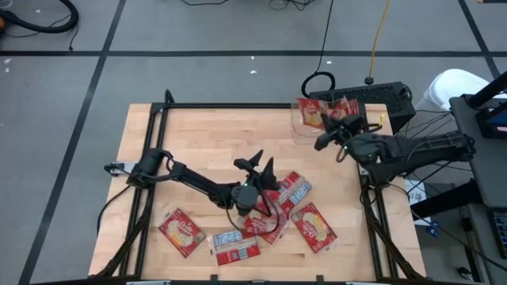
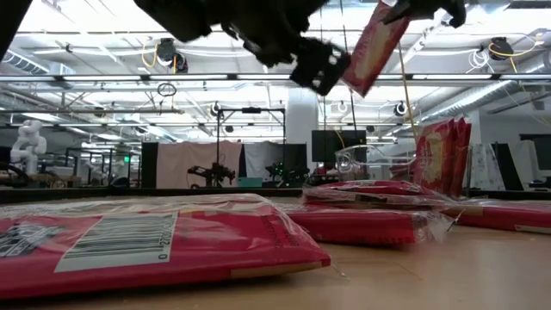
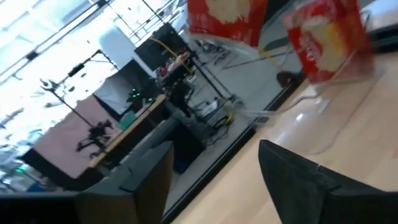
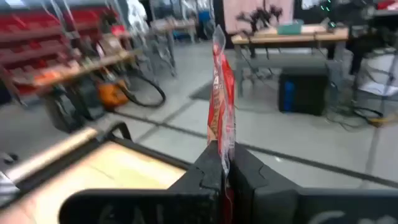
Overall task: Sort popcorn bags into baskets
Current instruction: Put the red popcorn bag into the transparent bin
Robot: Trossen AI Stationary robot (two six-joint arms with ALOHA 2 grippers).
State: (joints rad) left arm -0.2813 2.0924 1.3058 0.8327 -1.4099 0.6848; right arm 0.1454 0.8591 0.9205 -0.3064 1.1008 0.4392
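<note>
Evidently mid-sort, the right hand (image 1: 323,141) pinches one popcorn bag (image 4: 222,102) by its edge near the clear basket (image 1: 301,127), while the left hand (image 1: 259,164), fingers apart and empty, hovers over the loose bags (image 1: 305,222) on the desk (image 1: 198,142).

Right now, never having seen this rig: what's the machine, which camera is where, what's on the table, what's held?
Two dark robot arms work at a wooden table. Four cameras: overhead, table-level, and one on each wrist. Red popcorn bags lie flat along the near edge; a clear bin at the far edge already holds some upright. The right gripper is shut on one popcorn bag, lifted near the bin. The left gripper hovers open over the pile, holding nothing.
</note>
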